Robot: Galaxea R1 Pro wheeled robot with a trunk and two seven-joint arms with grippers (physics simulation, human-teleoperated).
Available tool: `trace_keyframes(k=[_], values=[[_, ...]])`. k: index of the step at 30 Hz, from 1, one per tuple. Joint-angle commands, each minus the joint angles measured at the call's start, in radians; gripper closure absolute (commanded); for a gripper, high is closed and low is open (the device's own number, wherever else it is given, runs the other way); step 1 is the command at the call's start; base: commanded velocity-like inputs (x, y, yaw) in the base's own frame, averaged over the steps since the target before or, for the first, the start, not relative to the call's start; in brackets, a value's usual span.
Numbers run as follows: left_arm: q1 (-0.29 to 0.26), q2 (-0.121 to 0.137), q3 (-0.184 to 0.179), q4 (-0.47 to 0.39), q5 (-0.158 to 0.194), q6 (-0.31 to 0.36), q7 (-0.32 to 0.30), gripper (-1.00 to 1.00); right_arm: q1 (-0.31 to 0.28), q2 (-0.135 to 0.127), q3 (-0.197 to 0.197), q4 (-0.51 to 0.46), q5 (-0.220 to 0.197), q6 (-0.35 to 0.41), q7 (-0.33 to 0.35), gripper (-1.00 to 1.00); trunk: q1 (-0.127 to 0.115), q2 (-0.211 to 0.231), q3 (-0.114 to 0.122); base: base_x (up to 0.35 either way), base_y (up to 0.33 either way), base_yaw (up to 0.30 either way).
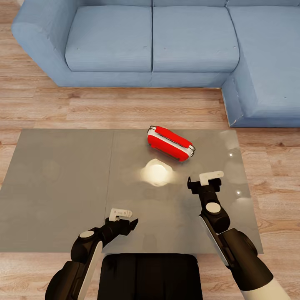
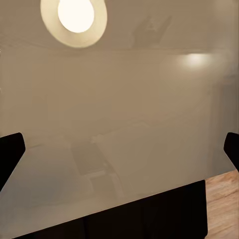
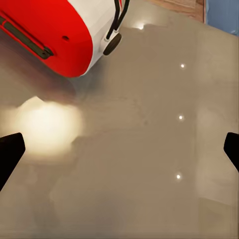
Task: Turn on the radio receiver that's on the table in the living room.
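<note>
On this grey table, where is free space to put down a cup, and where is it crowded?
The table's whole left panel is bare, from the seam to its left edge. The strip between the left gripper and right gripper is also free. It is crowded only at the far right, around the radio receiver.

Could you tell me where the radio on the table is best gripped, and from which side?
Probably across the radio's narrow body, coming down from above with the right end effector, the nearer one. It lies flat on the table, long and slim, handle folded along its top.
</note>
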Motion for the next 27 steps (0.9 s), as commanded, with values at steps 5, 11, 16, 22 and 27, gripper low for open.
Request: trace_keyframes(k=[5,11,16,22,27], values=[[0.0,0.009,-0.005,0.008,0.001,-0.007,-0.003,-1.0,0.023,0.011,0.007,0.023,-0.011,0.01,-0.011,-1.0,0.0,0.0,0.0,0.0,0.0,0.0],[0.0,0.007,-0.004,0.008,0.001,-0.02,-0.002,-1.0,0.057,0.003,0.007,0.056,-0.003,0.029,-0.007,-1.0,0.0,0.0,0.0,0.0,0.0,0.0],[0.0,0.007,-0.003,0.008,0.002,-0.024,-0.001,-1.0,0.085,0.0,0.006,0.063,-0.001,0.035,-0.006,-1.0,0.0,0.0,0.0,0.0,0.0,0.0],[0.0,0.006,-0.004,0.008,0.003,-0.025,-0.002,-1.0,0.118,-0.002,0.006,0.04,0.0,0.036,-0.006,-1.0,0.0,0.0,0.0,0.0,0.0,0.0],[0.0,0.006,-0.003,0.008,0.003,-0.025,-0.002,-1.0,0.146,-0.002,0.006,0.033,0.0,0.036,-0.006,-1.0,0.0,0.0,0.0,0.0,0.0,0.0]])
